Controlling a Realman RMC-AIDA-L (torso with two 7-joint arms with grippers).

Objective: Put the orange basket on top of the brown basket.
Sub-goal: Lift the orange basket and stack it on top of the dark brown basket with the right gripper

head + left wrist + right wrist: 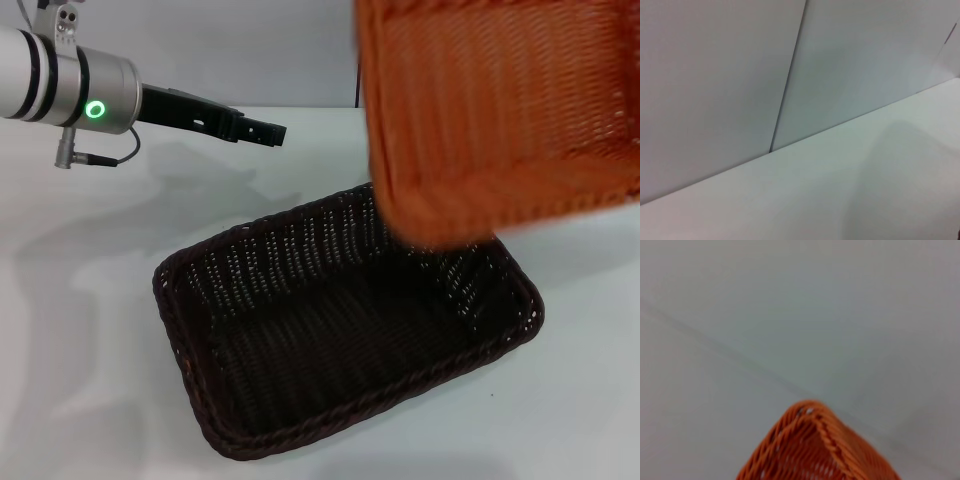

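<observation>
The orange basket [500, 110] hangs in the air at the upper right of the head view, tilted and blurred, with its lower corner over the far right part of the brown basket [165, 285]. The brown basket rests open side up on the white table, in the middle. One corner of the orange basket [815, 450] shows in the right wrist view. My right gripper is out of the head view, past its right edge. My left gripper [270, 132] is raised at the upper left, away from both baskets and holding nothing.
The white table [80, 330] surrounds the brown basket. A pale wall [715, 75] stands behind the table's far edge. The left wrist view shows only wall and tabletop [840, 190].
</observation>
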